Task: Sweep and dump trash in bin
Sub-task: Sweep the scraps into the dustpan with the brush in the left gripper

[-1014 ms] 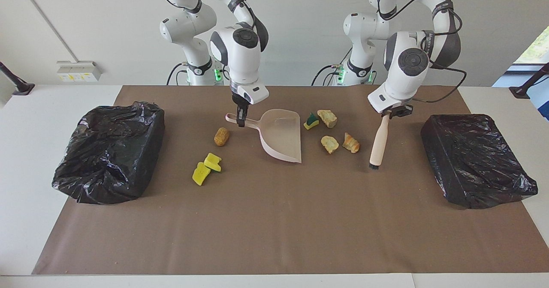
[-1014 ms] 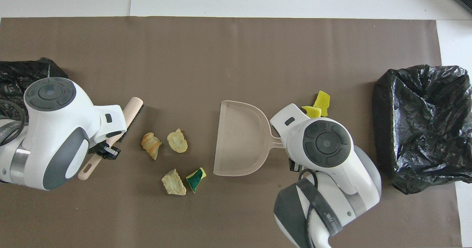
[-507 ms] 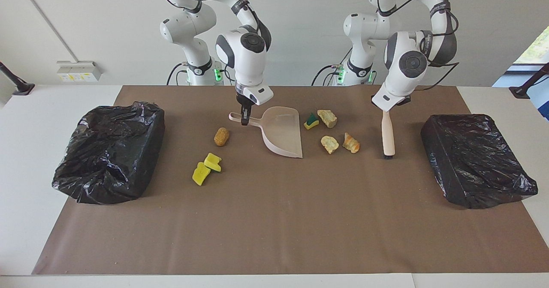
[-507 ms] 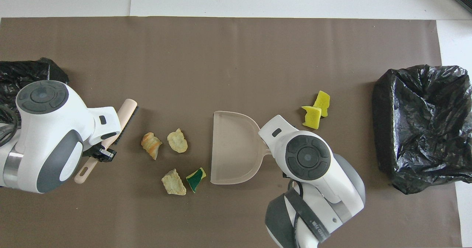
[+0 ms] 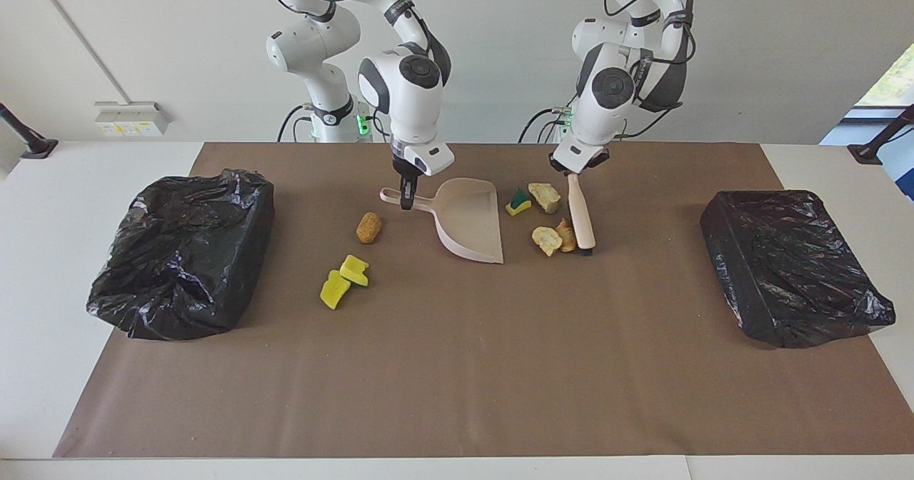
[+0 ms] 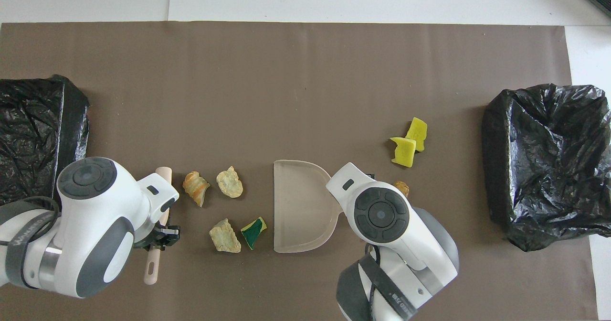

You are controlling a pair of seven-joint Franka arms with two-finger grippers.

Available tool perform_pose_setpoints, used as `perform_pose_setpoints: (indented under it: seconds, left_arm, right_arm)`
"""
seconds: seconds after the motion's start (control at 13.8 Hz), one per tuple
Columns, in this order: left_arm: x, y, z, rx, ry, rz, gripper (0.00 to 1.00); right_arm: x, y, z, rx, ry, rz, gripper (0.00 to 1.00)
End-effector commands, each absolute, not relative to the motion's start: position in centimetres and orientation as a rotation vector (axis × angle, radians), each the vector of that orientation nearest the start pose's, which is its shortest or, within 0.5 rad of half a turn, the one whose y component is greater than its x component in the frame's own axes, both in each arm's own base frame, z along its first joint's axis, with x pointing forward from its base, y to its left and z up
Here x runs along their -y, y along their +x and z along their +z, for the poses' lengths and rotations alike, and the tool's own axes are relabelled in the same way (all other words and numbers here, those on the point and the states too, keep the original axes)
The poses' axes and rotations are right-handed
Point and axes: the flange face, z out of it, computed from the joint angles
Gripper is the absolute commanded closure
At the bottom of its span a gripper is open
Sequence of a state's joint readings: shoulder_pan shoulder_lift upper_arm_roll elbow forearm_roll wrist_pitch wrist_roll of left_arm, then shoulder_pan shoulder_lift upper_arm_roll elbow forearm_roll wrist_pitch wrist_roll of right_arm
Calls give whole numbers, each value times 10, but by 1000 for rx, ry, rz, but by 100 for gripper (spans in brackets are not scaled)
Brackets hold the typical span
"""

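The pale pink dustpan (image 5: 471, 219) (image 6: 298, 206) lies on the brown mat with its mouth toward the left arm's end. My right gripper (image 5: 405, 198) is shut on its handle; the wrist hides that grip in the overhead view. My left gripper (image 5: 573, 174) (image 6: 160, 232) is shut on the pale pink brush (image 5: 582, 216) (image 6: 152, 263), bristles down beside a tan lump (image 5: 566, 235) (image 6: 195, 187); whether they touch I cannot tell. Between brush and pan lie two more tan lumps (image 5: 547, 240) (image 5: 545, 196) and the green-and-yellow sponge (image 5: 518, 202) (image 6: 253, 232).
Toward the right arm's end lie a brown lump (image 5: 368, 227) and two yellow sponge chunks (image 5: 343, 280) (image 6: 408, 144). One bin lined with a black bag (image 5: 182, 251) (image 6: 544, 163) stands at the right arm's end of the mat, another (image 5: 792, 266) (image 6: 33, 134) at the left arm's end.
My left arm has swung the brush toward the dustpan, up to the tan lumps. My right gripper has drawn the dustpan a little nearer to the robots.
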State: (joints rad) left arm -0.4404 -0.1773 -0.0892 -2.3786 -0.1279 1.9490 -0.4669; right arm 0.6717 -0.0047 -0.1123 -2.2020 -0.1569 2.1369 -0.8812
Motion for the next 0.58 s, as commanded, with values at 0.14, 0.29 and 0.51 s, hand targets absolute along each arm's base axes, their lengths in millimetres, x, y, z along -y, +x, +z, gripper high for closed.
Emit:
perform_pose_setpoints:
  seconds: [0.14, 0.29, 0.51]
  left_arm:
    - [286, 362, 370, -155, -3188, 363, 100]
    - [313, 351, 379, -291, -3206, 315, 100]
    - [353, 357, 399, -375, -3230, 263, 100]
  right_arm:
    - [-258, 455, 373, 2282, -2351, 104, 100]
    - [-255, 456, 373, 2275, -2358, 105, 100]
    - [-253, 457, 372, 2272, -2361, 105, 100]
